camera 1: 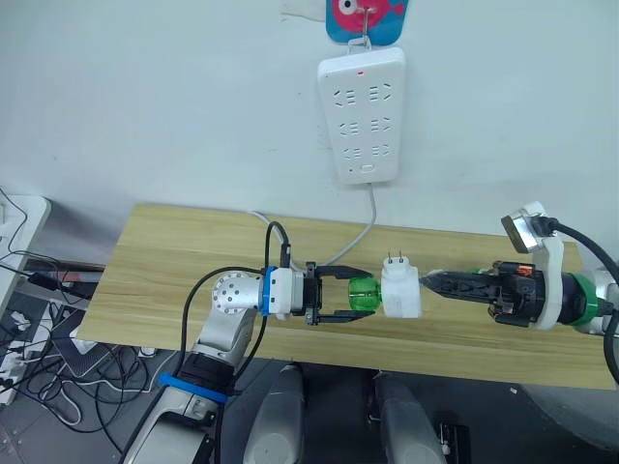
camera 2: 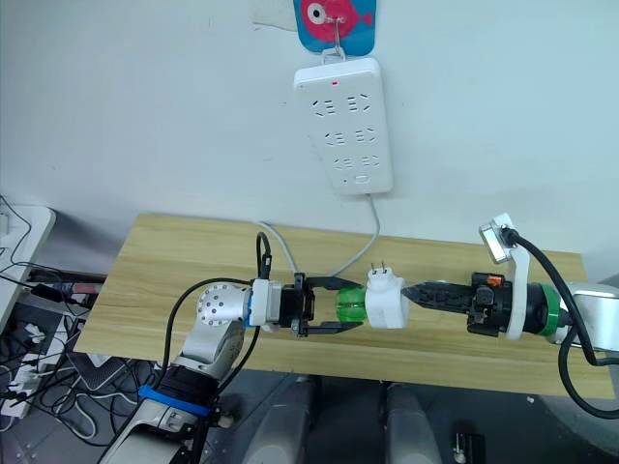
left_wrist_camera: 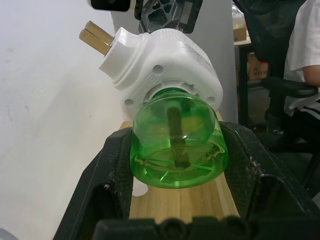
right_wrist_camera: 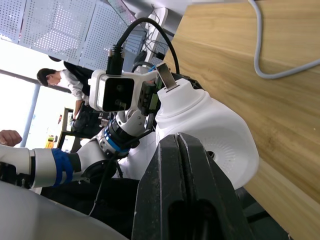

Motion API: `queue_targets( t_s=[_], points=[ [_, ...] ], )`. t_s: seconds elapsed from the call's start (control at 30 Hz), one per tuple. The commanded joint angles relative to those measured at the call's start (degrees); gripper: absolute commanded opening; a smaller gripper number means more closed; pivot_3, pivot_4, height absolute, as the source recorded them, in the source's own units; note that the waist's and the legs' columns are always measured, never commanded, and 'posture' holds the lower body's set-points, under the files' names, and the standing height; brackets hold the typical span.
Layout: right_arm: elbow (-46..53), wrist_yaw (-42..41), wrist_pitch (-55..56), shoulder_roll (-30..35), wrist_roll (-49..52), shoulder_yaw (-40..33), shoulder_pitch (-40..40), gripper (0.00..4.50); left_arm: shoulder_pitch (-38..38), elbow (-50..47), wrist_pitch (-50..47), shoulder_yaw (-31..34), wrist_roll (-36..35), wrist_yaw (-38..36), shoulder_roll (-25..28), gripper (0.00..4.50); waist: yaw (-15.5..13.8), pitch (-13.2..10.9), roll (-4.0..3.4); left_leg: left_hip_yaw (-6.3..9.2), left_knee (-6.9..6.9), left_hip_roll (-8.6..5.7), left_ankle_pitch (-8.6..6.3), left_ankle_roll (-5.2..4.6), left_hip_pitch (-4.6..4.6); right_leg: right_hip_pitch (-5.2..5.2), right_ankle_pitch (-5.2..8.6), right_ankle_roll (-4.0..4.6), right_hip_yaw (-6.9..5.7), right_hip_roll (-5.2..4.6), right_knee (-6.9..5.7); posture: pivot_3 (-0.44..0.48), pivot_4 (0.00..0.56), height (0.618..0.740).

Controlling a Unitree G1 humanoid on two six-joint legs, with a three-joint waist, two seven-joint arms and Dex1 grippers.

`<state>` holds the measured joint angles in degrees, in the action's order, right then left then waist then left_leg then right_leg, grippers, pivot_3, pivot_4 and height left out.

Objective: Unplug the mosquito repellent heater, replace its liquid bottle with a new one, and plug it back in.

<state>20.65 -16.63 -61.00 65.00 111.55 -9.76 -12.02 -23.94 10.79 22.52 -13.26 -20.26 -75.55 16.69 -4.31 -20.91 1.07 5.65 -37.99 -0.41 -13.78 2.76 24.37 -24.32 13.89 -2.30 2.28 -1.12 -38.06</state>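
Head view: your left gripper [camera 1: 340, 296] clamps the green liquid bottle [camera 1: 363, 295]; right gripper [camera 1: 432, 283] is shut empty against the mosquito repellent heater [camera 1: 400, 291], held above the wooden table [camera 1: 174, 261], unplugged from the power strip [camera 1: 363, 116].
Left wrist: bottle is still seated. Twist it, keep the heater steady.
Right wrist: fingers closed against the heater.

Above the table [camera 1: 174, 251], left gripper [camera 1: 340, 296] clasps the green bottle [camera 1: 362, 295], right gripper [camera 1: 430, 283] rests shut against the heater [camera 1: 400, 292]

Your left gripper [camera 1: 350, 297] and right gripper [camera 1: 432, 283] point at each other, both arms level; left fingers spread around a load, right pinched tight.
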Motion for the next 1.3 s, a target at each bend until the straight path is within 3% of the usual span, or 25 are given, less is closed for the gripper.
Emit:
queue_targets(
  t_s=[0.03, 0.87, 1.3],
  points=[
    [3.8, 0.7, 0.2, -0.8, 1.5, 1.6, 0.3, 0.04, -0.1, -3.6, 0.1, -1.8, -1.3, -0.3, -1.8, 2.26, 0.0, 0.0, 0.00, 0.00, 0.00, 0.00, 0.00, 0.00, 0.00, 0.00, 0.00, 0.00, 0.00, 0.00, 0.00, 0.164, 0.338, 0.740],
    [8.2, 3.3, 3.4, -1.6, 1.5, 7.4, -0.9, 0.04, 0.1, -4.9, -1.6, -1.5, -2.0, -1.5, -2.8, 2.26, 0.0, 0.0, 0.00, 0.02, 0.01, 0.01, 0.00, 0.00, 0.00, 0.00, 0.00, 0.00, -0.01, 0.00, 0.02, 0.172, 0.335, 0.740],
    [3.3, -9.6, -4.4, 10.6, 1.5, -4.4, 6.0, 0.04, 0.5, -4.2, -2.5, -0.4, -2.5, -2.0, -1.8, 2.26, -0.1, 0.0, 0.00, 0.03, 0.01, 0.01, 0.00, 0.00, 0.03, 0.00, 0.00, 0.00, -0.01, -0.02, 0.06, 0.164, 0.334, 0.740]
  ],
)
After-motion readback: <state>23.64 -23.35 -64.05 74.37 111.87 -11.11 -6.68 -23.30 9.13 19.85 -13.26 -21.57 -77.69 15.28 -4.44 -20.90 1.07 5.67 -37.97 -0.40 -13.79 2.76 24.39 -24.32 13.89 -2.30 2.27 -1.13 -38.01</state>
